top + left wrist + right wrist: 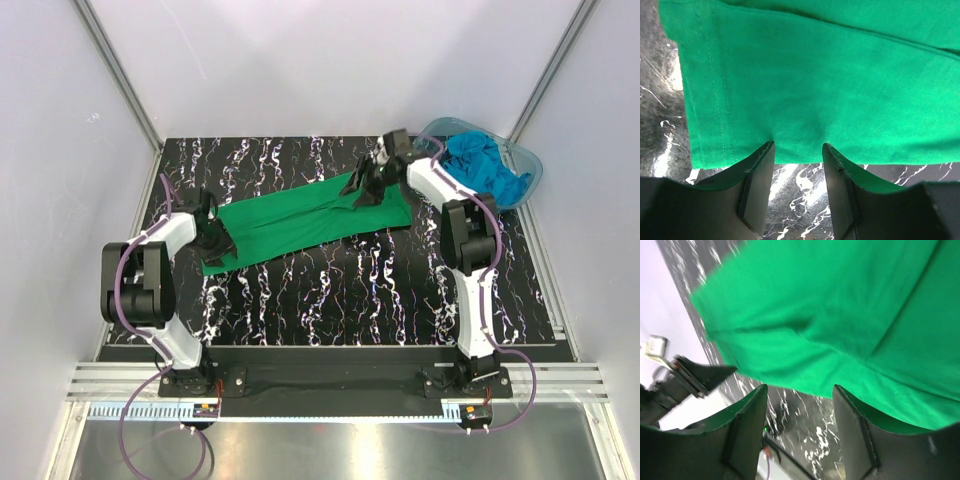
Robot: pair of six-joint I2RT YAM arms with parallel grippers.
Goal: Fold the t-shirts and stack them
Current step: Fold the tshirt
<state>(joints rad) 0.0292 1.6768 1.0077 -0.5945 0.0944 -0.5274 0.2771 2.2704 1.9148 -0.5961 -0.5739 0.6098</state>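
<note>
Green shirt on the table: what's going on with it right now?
The green t-shirt lies on the table folded into a long strip. The left gripper sits open at its left end, the right gripper open over its right end; neither grips cloth. The blue t-shirts lie bunched in the tub.

Green t-shirt (pixel 830 75) hem at parted fingertips (pixel 759 162); perhaps beneath
</note>
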